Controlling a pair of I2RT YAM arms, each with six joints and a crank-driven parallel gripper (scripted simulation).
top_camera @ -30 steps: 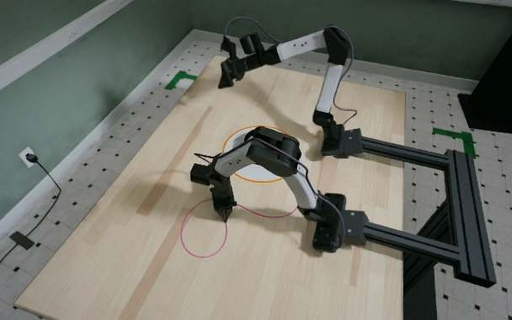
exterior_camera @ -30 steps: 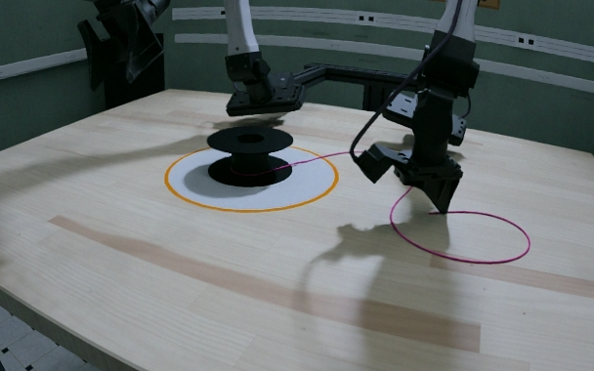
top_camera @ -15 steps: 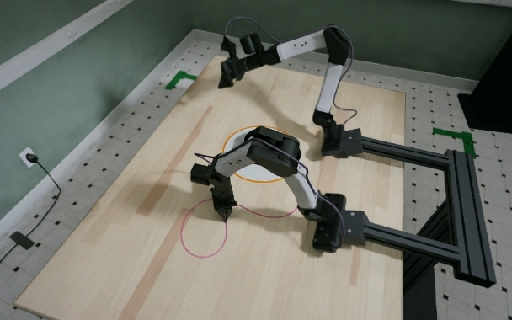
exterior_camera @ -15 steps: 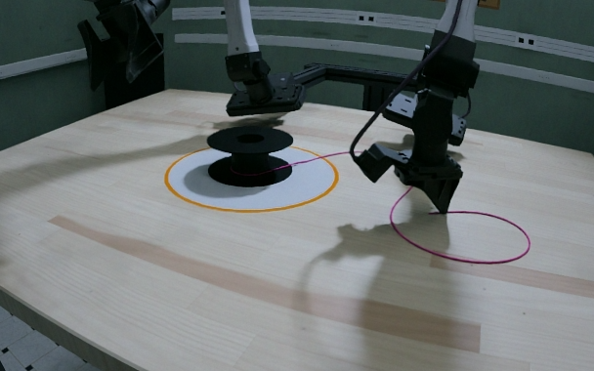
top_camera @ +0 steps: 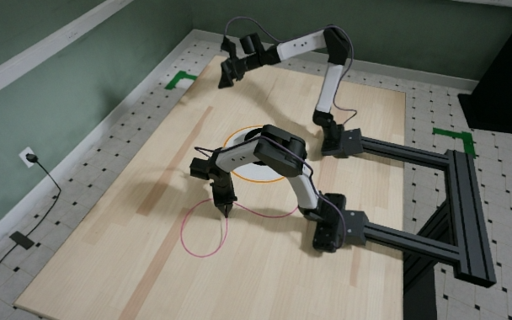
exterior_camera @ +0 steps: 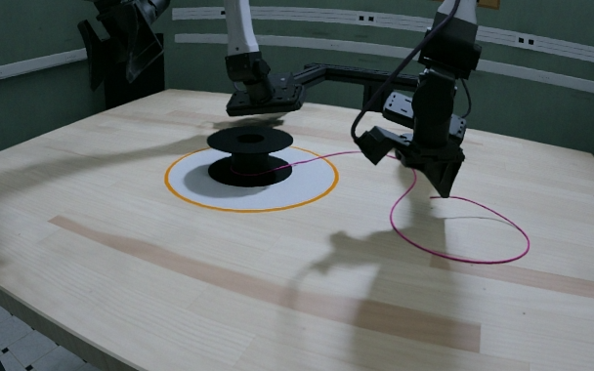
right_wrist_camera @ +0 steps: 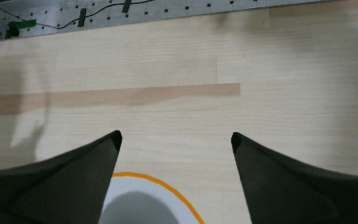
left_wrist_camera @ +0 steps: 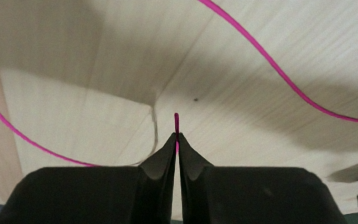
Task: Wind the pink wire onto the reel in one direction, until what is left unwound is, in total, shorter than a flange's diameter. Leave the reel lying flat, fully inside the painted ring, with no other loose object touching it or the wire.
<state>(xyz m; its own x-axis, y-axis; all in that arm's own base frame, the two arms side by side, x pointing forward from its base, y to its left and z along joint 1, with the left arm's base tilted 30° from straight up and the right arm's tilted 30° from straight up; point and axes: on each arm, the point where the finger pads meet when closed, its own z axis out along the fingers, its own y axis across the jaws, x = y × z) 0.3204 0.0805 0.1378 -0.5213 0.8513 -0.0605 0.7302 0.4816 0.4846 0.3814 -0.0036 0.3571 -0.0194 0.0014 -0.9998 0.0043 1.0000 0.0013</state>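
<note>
Pink wire [top_camera: 203,256] [exterior_camera: 481,263] [left_wrist_camera: 287,79]—orange ring [top_camera: 278,181] [exterior_camera: 251,211] [right_wrist_camera: 172,189]—reel [exterior_camera: 249,131], seemingly plain black.

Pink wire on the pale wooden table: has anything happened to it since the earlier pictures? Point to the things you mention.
The black left gripper [top_camera: 226,216] [exterior_camera: 445,196] [left_wrist_camera: 177,135] rose slightly, lifting the pink wire's [top_camera: 204,256] [exterior_camera: 488,263] [left_wrist_camera: 285,80] pinched end. Nothing was visibly let go. The black reel [top_camera: 253,134] [exterior_camera: 250,161] and open right gripper [top_camera: 223,86] [exterior_camera: 111,85] [right_wrist_camera: 176,134] stayed put.
</note>
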